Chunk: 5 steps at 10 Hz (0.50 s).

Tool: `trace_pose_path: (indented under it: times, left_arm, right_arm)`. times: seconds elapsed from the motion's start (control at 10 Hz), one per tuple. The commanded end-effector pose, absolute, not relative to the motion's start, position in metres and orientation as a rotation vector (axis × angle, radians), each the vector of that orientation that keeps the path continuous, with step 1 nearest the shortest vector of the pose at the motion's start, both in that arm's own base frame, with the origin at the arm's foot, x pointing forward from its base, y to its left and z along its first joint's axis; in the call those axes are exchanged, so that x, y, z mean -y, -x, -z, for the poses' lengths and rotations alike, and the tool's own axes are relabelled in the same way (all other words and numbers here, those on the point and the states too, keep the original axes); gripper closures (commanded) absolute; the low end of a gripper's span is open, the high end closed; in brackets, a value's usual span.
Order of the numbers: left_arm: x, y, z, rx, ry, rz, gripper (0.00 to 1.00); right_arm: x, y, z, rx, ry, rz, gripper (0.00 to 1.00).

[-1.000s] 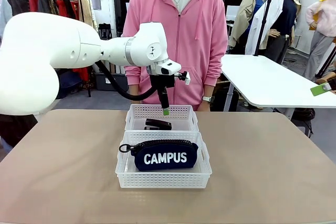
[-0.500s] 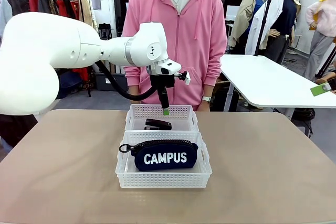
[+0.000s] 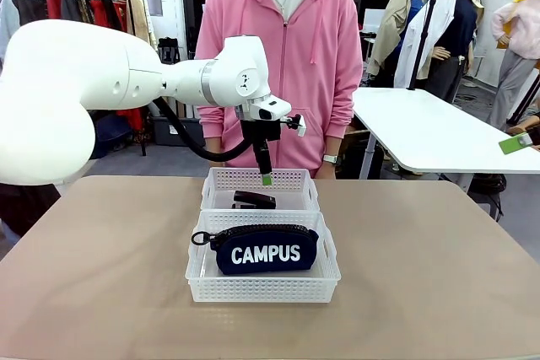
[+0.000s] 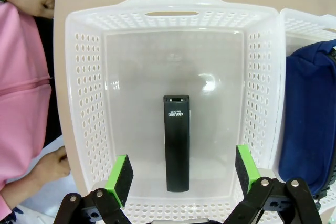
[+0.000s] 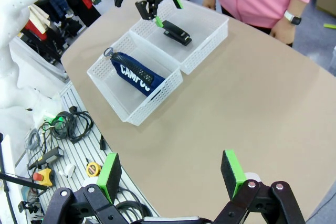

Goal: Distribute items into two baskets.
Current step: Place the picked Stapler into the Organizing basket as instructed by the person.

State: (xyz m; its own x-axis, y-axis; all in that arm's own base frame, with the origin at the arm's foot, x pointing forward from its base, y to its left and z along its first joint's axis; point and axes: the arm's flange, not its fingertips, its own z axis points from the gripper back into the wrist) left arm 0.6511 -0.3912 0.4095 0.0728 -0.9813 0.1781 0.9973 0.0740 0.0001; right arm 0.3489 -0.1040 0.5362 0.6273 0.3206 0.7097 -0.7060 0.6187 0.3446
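pouch (image 3: 265, 249): white "CAMPUS" | stapler (image 4: 176, 142): small white print, inverted, not legible

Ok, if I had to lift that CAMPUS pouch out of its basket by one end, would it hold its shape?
Probably not fully. The pouch is soft navy fabric, rounded and bulging, so it would likely sag. It nearly fills the near basket, so it may drag on the wall. Its ring pull looks like the surest hold.
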Motion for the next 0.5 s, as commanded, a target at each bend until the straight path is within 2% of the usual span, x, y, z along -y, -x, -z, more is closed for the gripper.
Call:
trace_pose_path:
  times: [0.0, 0.4]
  left_arm:
    - [0.384, -0.643, -0.424, 0.177, 0.127, 1.459, 0.00]
    - [0.329, -0.599, -0.499, 0.360, 0.125, 1.344, 0.00]
  right_arm:
    - [0.103, -0.349, -0.537, 0.663, -0.670, -0.646, 0.00]
    - [0.103, -0.349, -0.537, 0.663, -0.670, -0.646, 0.00]
